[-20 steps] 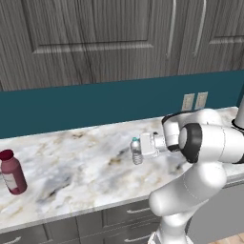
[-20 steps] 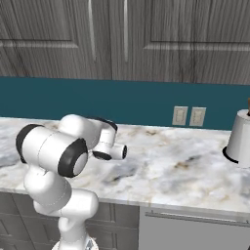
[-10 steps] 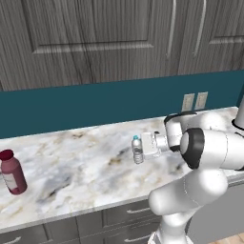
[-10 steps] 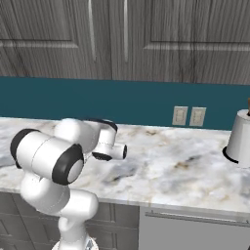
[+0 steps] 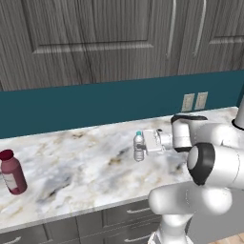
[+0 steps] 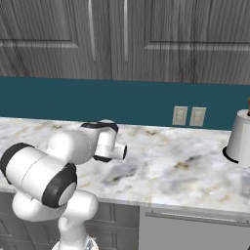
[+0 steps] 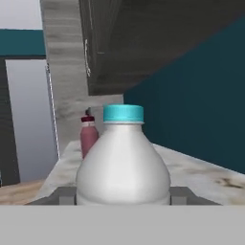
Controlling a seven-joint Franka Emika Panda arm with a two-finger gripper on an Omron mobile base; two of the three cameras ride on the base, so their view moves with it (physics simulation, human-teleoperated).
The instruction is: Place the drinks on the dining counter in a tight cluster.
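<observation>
Pickup of the water bottle [image 5: 138, 146] is the step we judge to be in hand: the tool [image 5: 145, 143] has its jaws pressed against the bottle's two sides, and in the hand view the bottle [image 7: 123, 162] sits squarely between the two dark fingertips [image 7: 64, 195], upright, blue cap on top. We cannot tell whether its base is on the marble tabletop [image 5: 81, 167] or just above it. The arm reaches out level from the lower right of the left base view, forearm roughly horizontal and the hand pointing leftward along the tabletop, so the grip is a side grip around the bottle's body. The pink-red juice bottle [image 5: 12, 171] stands well apart, near the left end of the same tabletop, and it shows behind the water bottle in the hand view [image 7: 88, 136]. Next, we think, the bottle must be raised clear, kept upright, and carried to the dining counter, which calls for the base to drive there.
</observation>
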